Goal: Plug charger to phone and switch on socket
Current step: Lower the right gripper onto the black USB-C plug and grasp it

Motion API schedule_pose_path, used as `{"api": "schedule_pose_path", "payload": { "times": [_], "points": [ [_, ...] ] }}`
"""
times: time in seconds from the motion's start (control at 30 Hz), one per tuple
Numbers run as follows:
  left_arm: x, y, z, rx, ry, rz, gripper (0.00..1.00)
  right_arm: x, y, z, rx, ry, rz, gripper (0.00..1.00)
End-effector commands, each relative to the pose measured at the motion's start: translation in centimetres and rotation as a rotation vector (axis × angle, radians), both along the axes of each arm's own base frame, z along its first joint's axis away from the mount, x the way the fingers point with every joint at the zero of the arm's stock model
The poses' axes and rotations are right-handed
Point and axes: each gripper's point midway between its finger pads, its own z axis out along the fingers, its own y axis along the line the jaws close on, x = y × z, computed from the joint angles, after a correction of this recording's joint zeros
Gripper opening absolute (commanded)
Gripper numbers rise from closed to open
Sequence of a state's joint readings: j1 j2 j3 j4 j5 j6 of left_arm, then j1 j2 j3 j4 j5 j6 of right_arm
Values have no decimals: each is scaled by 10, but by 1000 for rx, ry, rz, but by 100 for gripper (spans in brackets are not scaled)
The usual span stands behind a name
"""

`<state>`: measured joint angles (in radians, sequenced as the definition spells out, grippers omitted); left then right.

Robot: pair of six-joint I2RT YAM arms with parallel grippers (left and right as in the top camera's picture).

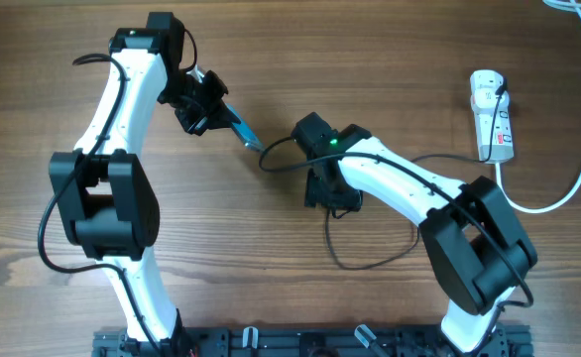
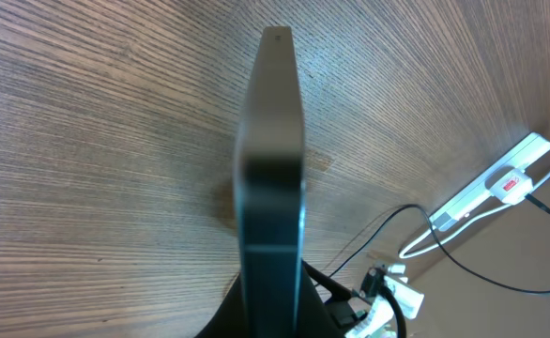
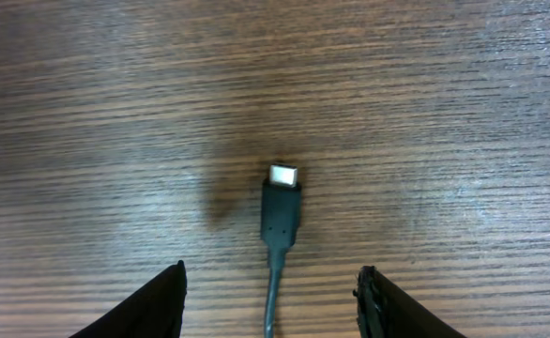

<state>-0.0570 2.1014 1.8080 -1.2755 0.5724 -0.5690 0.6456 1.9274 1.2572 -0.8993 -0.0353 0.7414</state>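
Item 1. My right claw (image 3: 270, 282): fingers (image 3: 153, 305) spread wide at 7 and 5 o'clock of the wrist view, gripping nothing. Between them the charger (image 3: 280, 211) lies flat on the table (image 3: 444, 113). Its metal tip points to 12 o'clock, its cable leaves at 6 o'clock, and it touches neither finger.

Item 2. My left claw (image 1: 216, 112): pinching the phone (image 1: 243, 131) by one end. The phone is tilted, edge-on in the wrist view, at 10–11 o'clock of table centre overhead.

Item 3. The socket (image 1: 492, 117): between 2 and 3 o'clock, well apart from both claws. A white plug (image 1: 500, 94) sits at its 12 o'clock end, and a thick white cord (image 1: 568, 195) curves away.
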Motion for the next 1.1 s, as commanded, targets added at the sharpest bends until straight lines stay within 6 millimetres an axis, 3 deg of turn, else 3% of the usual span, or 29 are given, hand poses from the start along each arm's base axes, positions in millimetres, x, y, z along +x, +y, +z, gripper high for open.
{"api": "schedule_pose_path", "payload": {
  "times": [0.0,0.27,0.67,0.93,1.07],
  "points": [
    [5,0,18,-9,-60,-7,4,-6,-9,-19,-59,32,-18,58],
    [5,0,18,-8,-61,-7,4,-8,-11,-25,-71,49,-14,47],
    [5,0,18,-9,-60,-7,4,-9,-12,-25,-73,52,-15,20],
    [5,0,18,-9,-60,-7,4,-10,-12,-25,-73,53,-15,13],
    [4,0,18,-9,-57,-7,4,-10,-11,-25,-68,57,-15,26]
  ]
}}
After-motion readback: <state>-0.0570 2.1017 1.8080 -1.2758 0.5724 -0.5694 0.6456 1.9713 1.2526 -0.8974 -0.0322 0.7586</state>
